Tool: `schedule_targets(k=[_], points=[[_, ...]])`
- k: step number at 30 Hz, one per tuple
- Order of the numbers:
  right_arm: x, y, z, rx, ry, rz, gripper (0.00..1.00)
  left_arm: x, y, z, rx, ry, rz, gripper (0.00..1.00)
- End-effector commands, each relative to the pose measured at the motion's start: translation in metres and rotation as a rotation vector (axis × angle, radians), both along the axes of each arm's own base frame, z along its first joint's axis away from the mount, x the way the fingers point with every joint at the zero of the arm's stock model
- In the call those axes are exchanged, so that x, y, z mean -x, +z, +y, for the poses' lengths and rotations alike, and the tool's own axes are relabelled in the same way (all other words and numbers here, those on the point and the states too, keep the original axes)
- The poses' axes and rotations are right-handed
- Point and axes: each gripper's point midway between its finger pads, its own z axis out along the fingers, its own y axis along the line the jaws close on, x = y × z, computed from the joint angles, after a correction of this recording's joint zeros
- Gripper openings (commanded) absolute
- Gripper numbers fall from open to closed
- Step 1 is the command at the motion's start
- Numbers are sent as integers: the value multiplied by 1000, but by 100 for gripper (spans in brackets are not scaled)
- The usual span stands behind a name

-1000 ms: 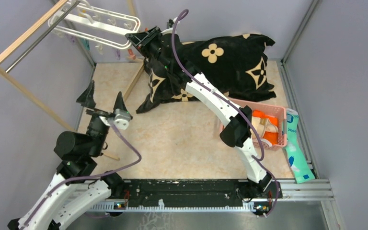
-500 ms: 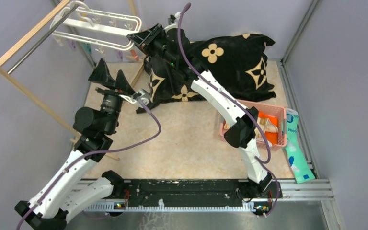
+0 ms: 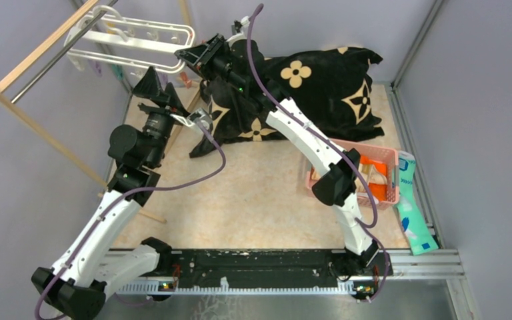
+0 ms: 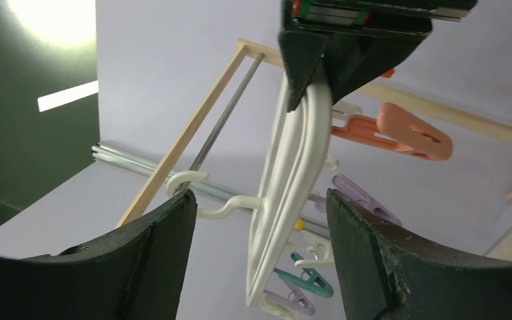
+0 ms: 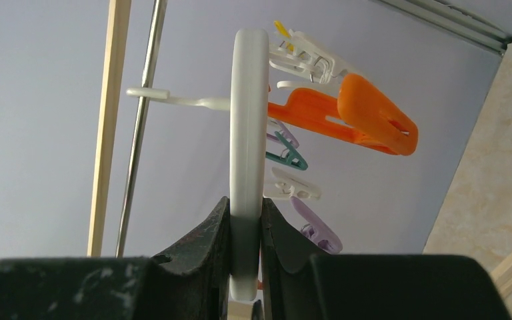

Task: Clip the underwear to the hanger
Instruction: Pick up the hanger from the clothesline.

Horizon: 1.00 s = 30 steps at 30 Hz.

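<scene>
— Hanger (image 3: 133,41) steady?
— Hooked on the wooden rack (image 3: 37,50). The right fingers (image 5: 203,250) are clamped on its end rail. The left fingers (image 4: 143,257) stand apart either side of the frame, touching nothing.
— And the underwear?
— Maybe that pale fold (image 3: 372,175) in the pink basket (image 3: 395,175); I can't tell. Bracing stage, I'd say. Next, bring it to a clip (image 5: 287,157).

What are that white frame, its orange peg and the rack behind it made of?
The hanger looks like smooth, slightly glossy moulded plastic: rounded edges, even white. Its orange clip seems to be plastic too. The rack's rail looks like pale unpainted wood; the bar beside it looks like metal, grey with a sheen.
</scene>
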Motion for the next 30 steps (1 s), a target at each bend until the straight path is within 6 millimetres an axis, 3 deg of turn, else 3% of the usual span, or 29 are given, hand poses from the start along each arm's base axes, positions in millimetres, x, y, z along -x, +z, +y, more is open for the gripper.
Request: schedule_targets(k=[1, 12, 19, 23, 25, 30], points=[[37, 78, -31, -116, 46, -142, 2, -1, 3, -8, 0, -68, 4, 77], [47, 85, -38, -118, 59, -156, 1, -24, 18, -3, 21, -13, -49, 69], [50, 85, -38, -116, 72, -155, 2, -27, 24, -1, 32, -10, -75, 50], [51, 85, -38, -114, 76, -155, 1, -26, 31, 0, 36, -10, -100, 48], [51, 84, -38, -110, 78, -156, 6, -27, 34, 1, 36, -2, -102, 43], [55, 83, -41, -79, 73, -178, 36, -22, 51, 8, 96, 9, -120, 19]])
